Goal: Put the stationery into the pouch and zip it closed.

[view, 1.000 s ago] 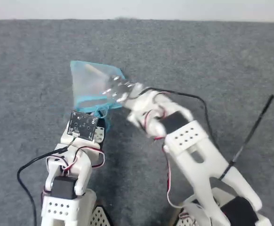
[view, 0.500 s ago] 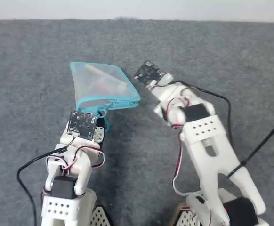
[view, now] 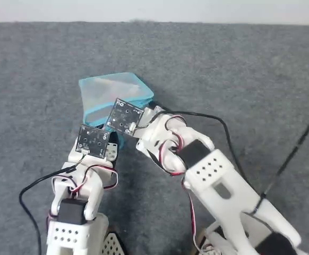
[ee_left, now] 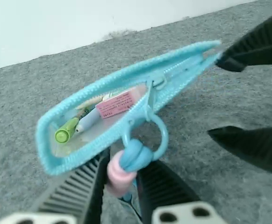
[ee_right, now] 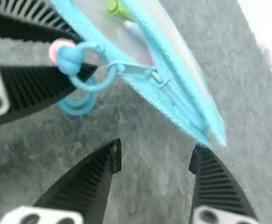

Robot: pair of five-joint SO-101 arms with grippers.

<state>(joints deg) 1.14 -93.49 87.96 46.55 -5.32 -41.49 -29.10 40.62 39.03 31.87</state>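
Standing at the near left of the grey table [view: 260, 69], the left arm [view: 77, 186] points away toward the pouch [view: 112, 87], a pale blue mesh pouch lying left of centre, just beyond the arm's tip. The left gripper [ee_left: 125, 163] is clamped on the near end of the pouch, with a blue-and-pink knotted charm [ee_left: 135, 156] hanging between its ribbed jaws. The pouch gapes from the held end as far as the zip slider [ee_left: 157, 83], which sits about midway along. From there to the other end the zip is joined. Inside the gaping part lie a green pen [ee_left: 66, 132], a pale blue pen [ee_left: 87, 122] and a pink-labelled item [ee_left: 119, 103]. A blue ring [ee_left: 151, 133] links the slider's pull to the charm. Further right, the right arm [view: 213, 170] stretches from the near right edge toward the centre, its tip over the pouch's near right side. The right gripper [ee_right: 155, 147] is spread wide, with nothing but bare table between its jaws. One of its fingertips [ee_left: 222, 59] lies just beside the zipped end of the pouch; contact cannot be judged. At the far right a thin black cable [view: 287, 156] slants across the table.
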